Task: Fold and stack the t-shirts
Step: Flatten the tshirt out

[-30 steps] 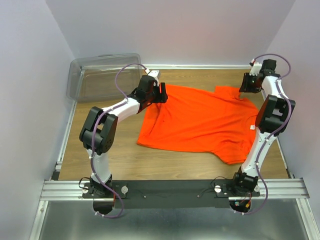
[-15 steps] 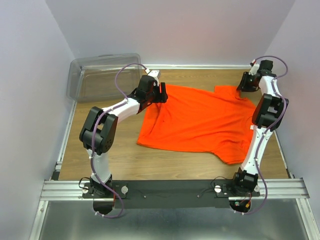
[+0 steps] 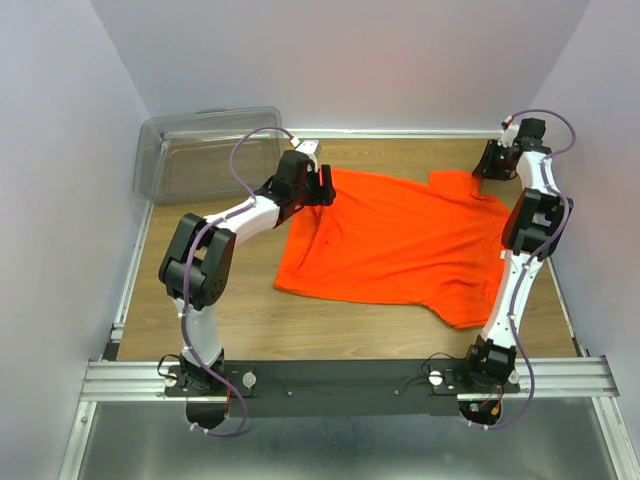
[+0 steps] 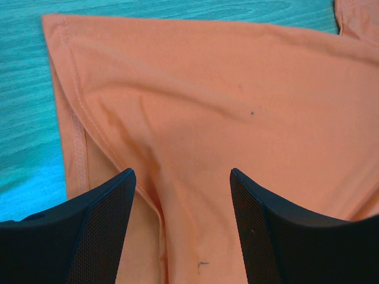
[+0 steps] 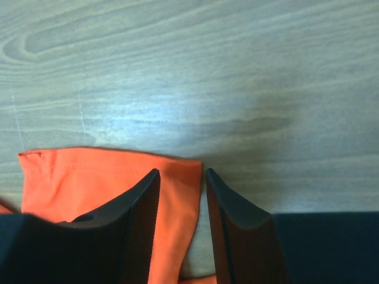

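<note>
One bright orange t-shirt (image 3: 400, 240) lies spread flat on the wooden table (image 3: 240, 310). My left gripper (image 3: 325, 186) is low over its far left corner. In the left wrist view that gripper (image 4: 182, 177) stands open, a raised ridge of the t-shirt (image 4: 237, 89) running between its fingers (image 4: 100, 231). My right gripper (image 3: 485, 170) is at the far right sleeve. In the right wrist view that gripper (image 5: 182, 173) is partly open, straddling the sleeve's hemmed corner (image 5: 177, 177) without pinching it; bare table shows in the gap.
A clear plastic bin (image 3: 205, 150) stands at the far left corner of the table. Pale walls close in on the left, back and right. Metal rails (image 3: 130, 270) edge the table, and a cross rail carries both arm bases at the near side.
My right arm has moved a little to the left and down to the sleeve. The left arm and the t-shirt have not moved.
</note>
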You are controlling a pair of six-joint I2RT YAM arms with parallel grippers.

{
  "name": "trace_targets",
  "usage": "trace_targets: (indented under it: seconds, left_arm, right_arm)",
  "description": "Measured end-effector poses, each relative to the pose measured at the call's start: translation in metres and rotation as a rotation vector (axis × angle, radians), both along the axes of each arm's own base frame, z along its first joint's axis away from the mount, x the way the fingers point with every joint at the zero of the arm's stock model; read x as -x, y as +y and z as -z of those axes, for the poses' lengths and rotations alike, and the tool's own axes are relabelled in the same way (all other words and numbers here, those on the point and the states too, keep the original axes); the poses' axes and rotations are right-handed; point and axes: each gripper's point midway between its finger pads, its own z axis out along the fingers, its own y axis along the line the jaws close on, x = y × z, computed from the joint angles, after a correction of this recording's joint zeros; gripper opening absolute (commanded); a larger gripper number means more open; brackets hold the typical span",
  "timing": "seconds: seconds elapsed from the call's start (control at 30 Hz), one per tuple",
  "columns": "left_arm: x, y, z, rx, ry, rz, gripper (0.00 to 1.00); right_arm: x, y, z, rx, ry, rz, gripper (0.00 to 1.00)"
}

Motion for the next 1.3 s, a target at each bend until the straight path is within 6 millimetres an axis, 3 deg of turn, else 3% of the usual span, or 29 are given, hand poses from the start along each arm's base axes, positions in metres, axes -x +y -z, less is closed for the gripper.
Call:
trace_targets:
  seconds: [0.4, 0.63, 0.87, 0.97, 1.13, 1.3]
  left_arm:
    - [-0.003, -0.002, 0.011, -0.006, 0.02, -0.002, 0.73]
    - [-0.009, -0.004, 0.008, -0.003, 0.02, -0.008, 0.73]
    - [-0.053, -0.006, -0.018, 0.0, -0.037, -0.084, 0.73]
    - [-0.075, 0.0, -0.019, -0.026, -0.038, -0.142, 0.72]
    - [-0.105, 0.014, -0.003, -0.08, -0.01, -0.228, 0.67]
    - [-0.123, 0.026, 0.02, -0.123, 0.038, -0.268, 0.65]
  right_arm:
    - [-0.01, 0.005, 0.003, -0.04, -0.04, -0.036, 0.28]
    - [-0.01, 0.004, 0.005, -0.03, -0.049, -0.047, 0.03]
    - [-0.009, 0.004, 0.003, -0.021, -0.054, -0.058, 0.01]
    - [-0.004, 0.006, 0.003, -0.022, -0.042, -0.068, 0.01]
    - [0.011, 0.011, 0.003, -0.015, -0.017, -0.098, 0.01]
    - [0.024, 0.009, 0.003, 0.015, 0.009, -0.105, 0.01]
